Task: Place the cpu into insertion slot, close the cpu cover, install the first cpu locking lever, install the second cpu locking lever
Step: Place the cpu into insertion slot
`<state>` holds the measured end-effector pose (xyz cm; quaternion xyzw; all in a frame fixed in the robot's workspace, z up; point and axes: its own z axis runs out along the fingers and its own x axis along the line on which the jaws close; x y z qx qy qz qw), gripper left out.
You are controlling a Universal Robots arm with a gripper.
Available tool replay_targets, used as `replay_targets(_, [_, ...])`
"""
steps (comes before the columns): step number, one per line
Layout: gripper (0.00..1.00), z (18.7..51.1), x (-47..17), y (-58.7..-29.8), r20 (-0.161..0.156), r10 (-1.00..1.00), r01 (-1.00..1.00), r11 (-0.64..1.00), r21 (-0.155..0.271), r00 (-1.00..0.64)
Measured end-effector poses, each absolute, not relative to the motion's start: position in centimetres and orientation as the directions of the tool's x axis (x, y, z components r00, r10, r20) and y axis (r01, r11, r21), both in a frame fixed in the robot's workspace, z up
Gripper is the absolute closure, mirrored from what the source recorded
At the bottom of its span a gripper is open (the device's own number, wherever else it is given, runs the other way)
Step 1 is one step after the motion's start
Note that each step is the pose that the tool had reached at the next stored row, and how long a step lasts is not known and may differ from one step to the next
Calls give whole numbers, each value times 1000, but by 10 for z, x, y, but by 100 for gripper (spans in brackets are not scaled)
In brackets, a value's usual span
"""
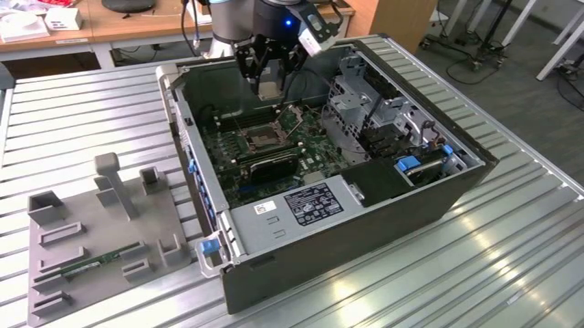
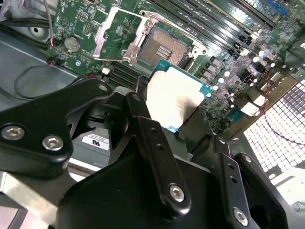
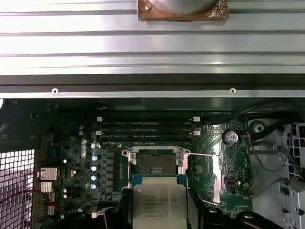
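- Presently, gripper (image 2: pixel 172 117): black two-finger unit on the arm, clamped on the cpu, with one finger (image 2: pixel 143 124) pressed to each of two opposite edges.
- Cpu (image 3: pixel 159 204): flat square chip with a silvery top and a green border. It is held level in the air over the motherboard, just beside the insertion slot and not seated in it. It appears in both wrist views.
- Insertion slot (image 3: pixel 155 166): square socket on the board, contact field exposed.
- Cpu cover (image 2: pixel 116 36): silver frame plate with a square opening, swung open away from the slot. It lies between the slot and the coin cell.
- Coin cell (image 2: pixel 71 44): round silver battery on the board, near the open cover.
- Thin metal lever (image 3: pixel 200 153): bright rod running out from a corner of the slot over the cover side. I cannot tell whether it is latched.
- Memory slots (image 3: pixel 147 128): long black parallel rows, near the insertion slot.
- Motherboard (image 1: pixel 315 147): green, on the floor of the case.
- Computer case (image 1: pixel 365 232): dark tower lying on its side, side panel off, resting on the table.
- Power supply (image 1: pixel 301 205): grey labelled box at the end of the case far from the arm.
- Table (image 1: pixel 511 273): ribbed metal slats.
- Fixture tray (image 1: pixel 91 219): grey, with upright blocks, at the exterior view's left of the case.
- Memory stick (image 1: pixel 96 263): green strip lying in the tray.
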<state>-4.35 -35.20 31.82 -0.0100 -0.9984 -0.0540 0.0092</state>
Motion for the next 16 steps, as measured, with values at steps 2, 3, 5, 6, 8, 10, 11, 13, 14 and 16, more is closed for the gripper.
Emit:
replay_targets(2, [46, 318, -43, -352, 19, 19, 21, 994, 108, -1000])
replay_targets(3, [46, 318, -43, -352, 19, 19, 21, 994, 108, -1000])
replay_targets(5, [46, 316, -43, -352, 19, 19, 21, 994, 108, -1000])
replay_targets(6, [46, 314, -43, -352, 19, 19, 21, 994, 108, -1000])
replay_targets(8, [46, 312, -43, -352, 19, 19, 21, 994, 108, -1000])
replay_targets(10, [46, 309, -43, -352, 19, 19, 21, 994, 108, -1000])
replay_targets(11, [46, 307, -43, -352, 19, 19, 21, 994, 108, -1000])
replay_targets(13, [46, 305, -43, -352, 19, 19, 21, 994, 108, -1000])
replay_targets(14, [46, 303, -43, -352, 19, 19, 21, 994, 108, -1000])
replay_targets(16, [46, 301, -43, -352, 19, 19, 21, 994, 108, -1000])
